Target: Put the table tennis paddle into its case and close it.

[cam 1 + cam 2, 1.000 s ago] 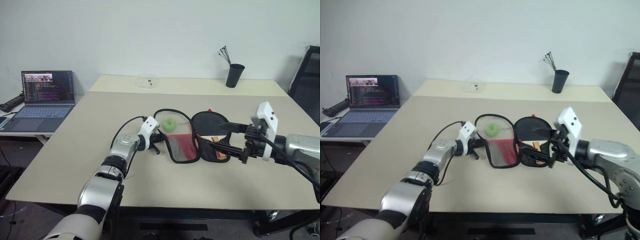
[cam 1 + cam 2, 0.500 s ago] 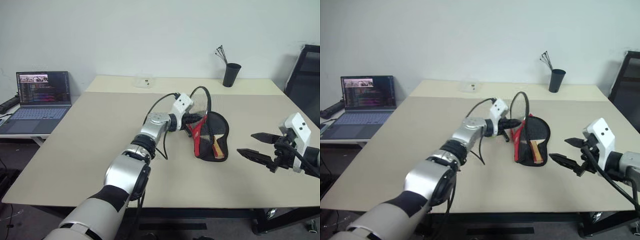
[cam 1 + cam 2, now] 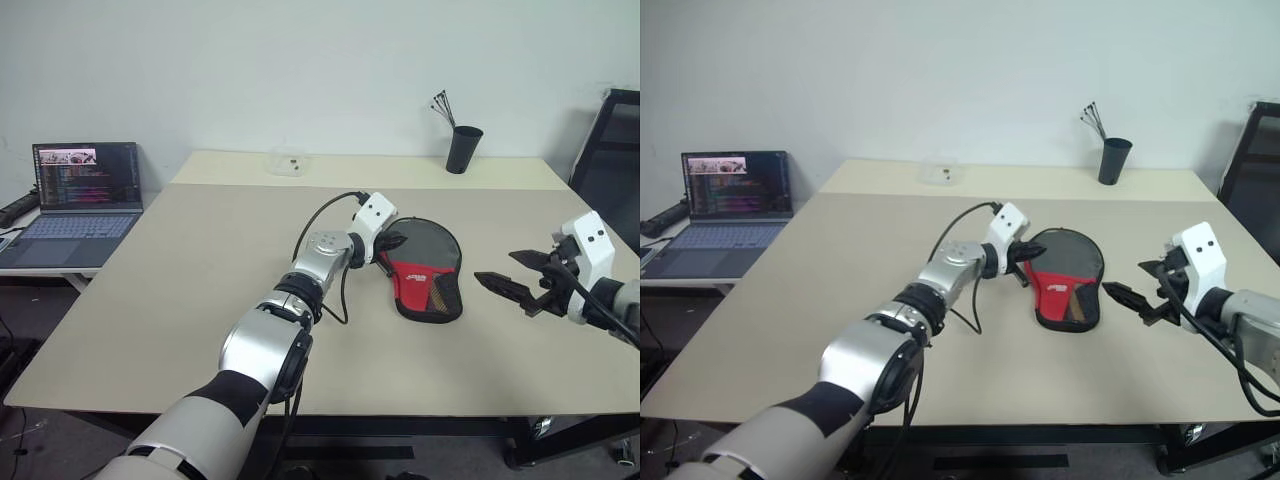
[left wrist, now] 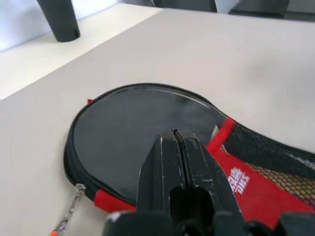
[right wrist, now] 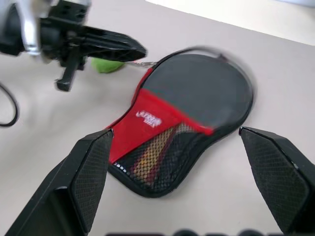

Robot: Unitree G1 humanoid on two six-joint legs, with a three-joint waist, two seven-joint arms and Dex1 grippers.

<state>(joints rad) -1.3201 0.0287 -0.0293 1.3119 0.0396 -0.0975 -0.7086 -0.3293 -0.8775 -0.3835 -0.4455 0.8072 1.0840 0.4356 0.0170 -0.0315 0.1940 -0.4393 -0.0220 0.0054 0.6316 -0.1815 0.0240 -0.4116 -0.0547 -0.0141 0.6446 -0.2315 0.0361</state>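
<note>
The paddle-shaped black fabric case (image 5: pixel 189 115) is showing a smooth, faintly glossy black face, a matt red cloth panel and open mesh netting, lying on the matt, smooth beige tabletop (image 3: pixel 200 290).

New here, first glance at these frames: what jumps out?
The case, black with a red panel and mesh, lies folded shut mid-table. The left gripper, shut, sits at its round end beside a small green ball charm. The right gripper hangs wide open just off the case's other side, holding nothing.
</note>
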